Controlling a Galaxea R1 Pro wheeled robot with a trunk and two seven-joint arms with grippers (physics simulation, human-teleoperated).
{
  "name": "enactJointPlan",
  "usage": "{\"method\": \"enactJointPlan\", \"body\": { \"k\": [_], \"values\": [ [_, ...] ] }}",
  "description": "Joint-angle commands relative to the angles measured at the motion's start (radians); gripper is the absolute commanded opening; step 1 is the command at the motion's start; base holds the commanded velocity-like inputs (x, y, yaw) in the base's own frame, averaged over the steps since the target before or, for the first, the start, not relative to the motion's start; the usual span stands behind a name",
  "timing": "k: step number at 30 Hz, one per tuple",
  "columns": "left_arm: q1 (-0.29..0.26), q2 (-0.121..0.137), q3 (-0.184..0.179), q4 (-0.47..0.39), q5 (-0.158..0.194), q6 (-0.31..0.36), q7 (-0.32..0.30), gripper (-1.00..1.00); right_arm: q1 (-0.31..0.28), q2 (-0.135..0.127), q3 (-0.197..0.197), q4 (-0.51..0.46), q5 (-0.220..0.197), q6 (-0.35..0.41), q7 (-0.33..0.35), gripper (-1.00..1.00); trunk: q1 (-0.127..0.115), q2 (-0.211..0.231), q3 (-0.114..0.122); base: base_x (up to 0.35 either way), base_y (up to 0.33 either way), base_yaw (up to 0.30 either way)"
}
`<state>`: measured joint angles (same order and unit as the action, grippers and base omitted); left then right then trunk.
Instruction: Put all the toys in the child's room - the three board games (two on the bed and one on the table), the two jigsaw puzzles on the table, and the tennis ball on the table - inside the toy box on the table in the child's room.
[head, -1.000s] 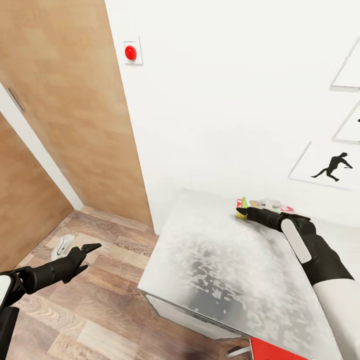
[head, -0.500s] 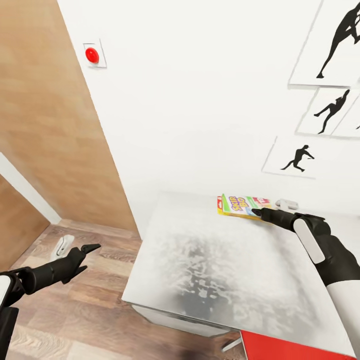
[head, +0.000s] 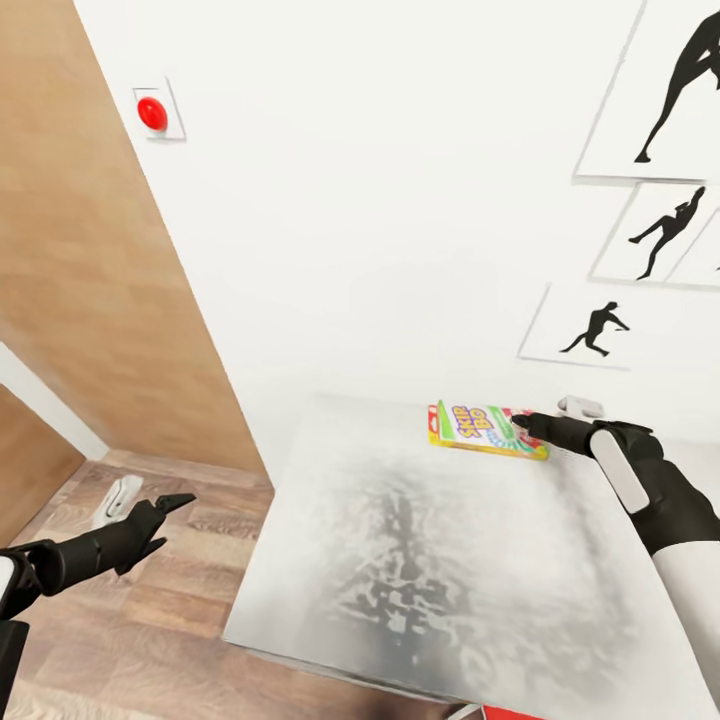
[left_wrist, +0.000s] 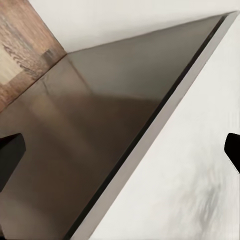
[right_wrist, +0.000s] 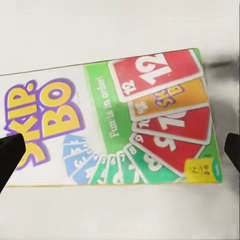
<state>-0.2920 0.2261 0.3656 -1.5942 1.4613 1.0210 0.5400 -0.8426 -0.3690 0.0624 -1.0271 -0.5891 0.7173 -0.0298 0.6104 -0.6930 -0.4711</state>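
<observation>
The right gripper (head: 522, 424) is hovering wide open over the SKIP BO box (head: 484, 429), gripping nothing; that box is lying flat on the table (head: 400, 560) near the wall. The left gripper (head: 172, 503) is hanging open over the floor (head: 150, 620).

The table (head: 450, 560) has a pale grey-white mottled top, its near corner over a wood floor (head: 150, 620). A SKIP BO box (head: 485, 429) lies flat on it near the wall. In the right wrist view the box (right_wrist: 115, 120) sits face up between the two spread fingertips (right_wrist: 10, 160), just beyond them. A small white object (head: 580, 406) lies past the box.
</observation>
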Motion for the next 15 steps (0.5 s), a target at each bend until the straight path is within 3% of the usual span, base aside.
{"method": "enactJointPlan", "body": {
  "k": [1, 3, 9, 10, 12, 15],
  "values": [
    [0.000, 0.000, 0.001, -0.001, 0.005, 0.003, 0.011, 1.00, -0.005, -0.002, 0.002, 0.007, -0.004, 0.002, -0.003, 1.00, 0.001, -0.001, -0.001, 0.185, -0.023, -0.002],
    [0.002, 0.000, 0.001, 0.001, -0.020, 0.003, 0.011, 1.00, -0.014, -0.013, 0.002, 0.026, -0.004, -0.005, -0.001, 1.00, 0.001, -0.001, -0.001, 0.105, -0.013, -0.001],
    [0.004, 0.000, 0.003, 0.003, -0.034, 0.004, 0.006, 1.00, -0.027, -0.024, -0.013, 0.040, -0.006, 0.001, -0.005, 1.00, 0.001, -0.001, -0.002, 0.020, -0.002, -0.076],
    [0.004, 0.001, 0.040, 0.003, -0.033, 0.005, 0.002, 1.00, -0.036, -0.025, -0.073, 0.064, -0.004, 0.000, -0.005, 1.00, 0.001, -0.001, -0.002, 0.001, 0.000, -0.032],
    [0.006, 0.001, 0.055, 0.003, -0.033, 0.005, 0.004, 1.00, -0.054, -0.028, -0.091, 0.129, -0.003, -0.002, -0.008, 1.00, 0.001, -0.001, -0.002, 0.000, 0.000, -0.018],
    [0.011, 0.001, 0.089, 0.003, -0.035, 0.006, 0.010, 1.00, -0.137, -0.029, -0.097, 0.304, -0.001, -0.005, -0.008, 1.00, 0.001, -0.001, -0.002, 0.000, 0.000, -0.008]
  ]
}}
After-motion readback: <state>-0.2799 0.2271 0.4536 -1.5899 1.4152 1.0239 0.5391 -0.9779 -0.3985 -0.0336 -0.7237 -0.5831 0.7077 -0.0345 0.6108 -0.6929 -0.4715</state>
